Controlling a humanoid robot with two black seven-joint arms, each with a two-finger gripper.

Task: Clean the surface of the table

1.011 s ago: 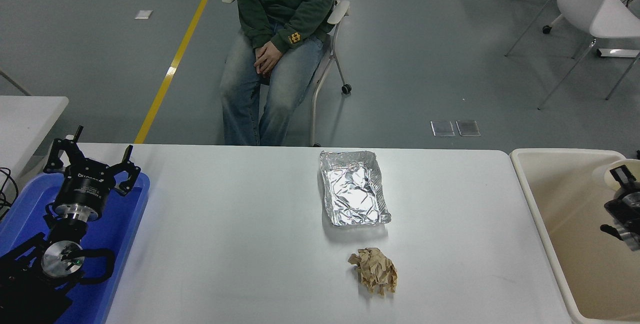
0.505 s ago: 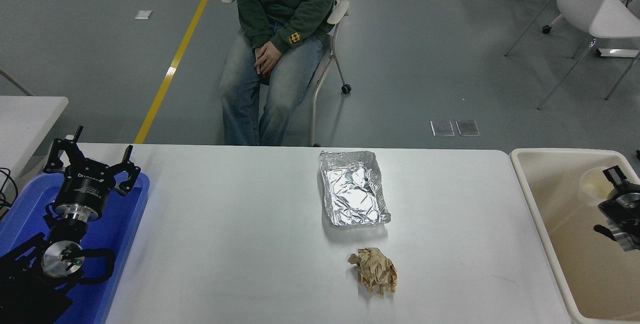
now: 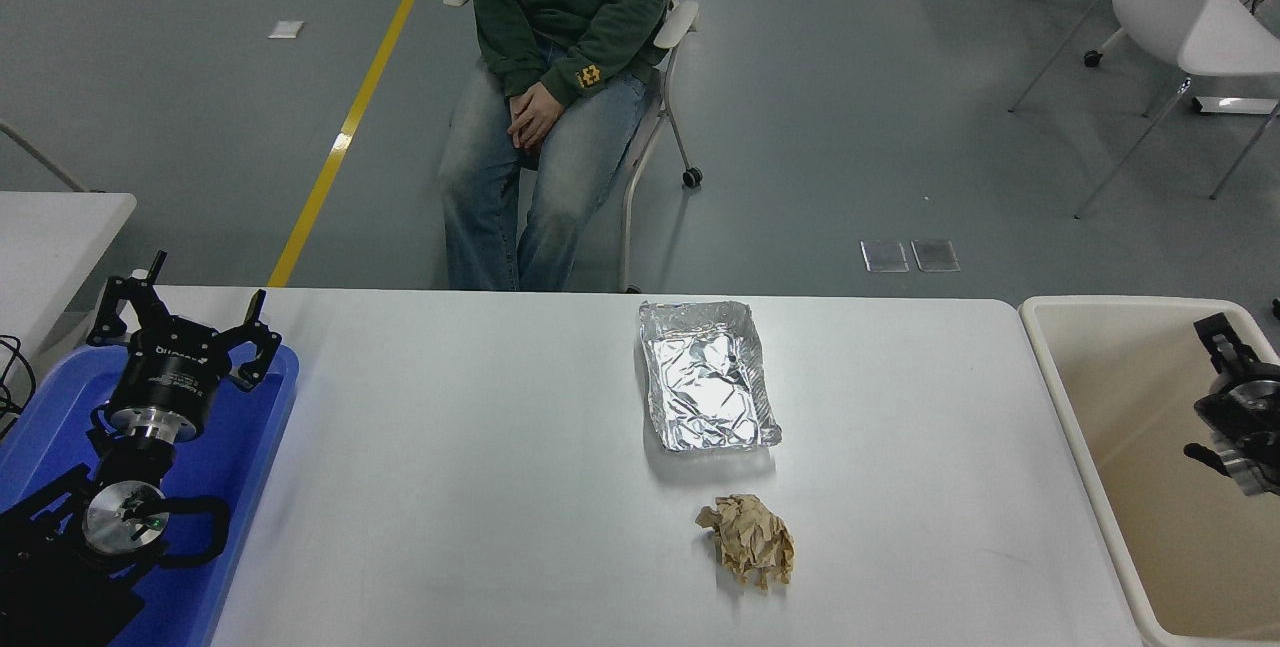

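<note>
worktop (image 3: 480, 487): rigid, smooth | foil tray (image 3: 708, 389), paper wad (image 3: 748, 539): light, crushable, pinch at rims | left tool (image 3: 185, 319) apart | right tool (image 3: 1225, 352): cannot tell

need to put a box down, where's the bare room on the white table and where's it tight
The widest bare stretch of the table surface lies between the blue tray, under the parked left gripper, and the foil tray. A narrower one lies between the foil tray and the beige bin, where the right gripper hangs. It is tight only between the foil tray and the crumpled brown paper.
</note>
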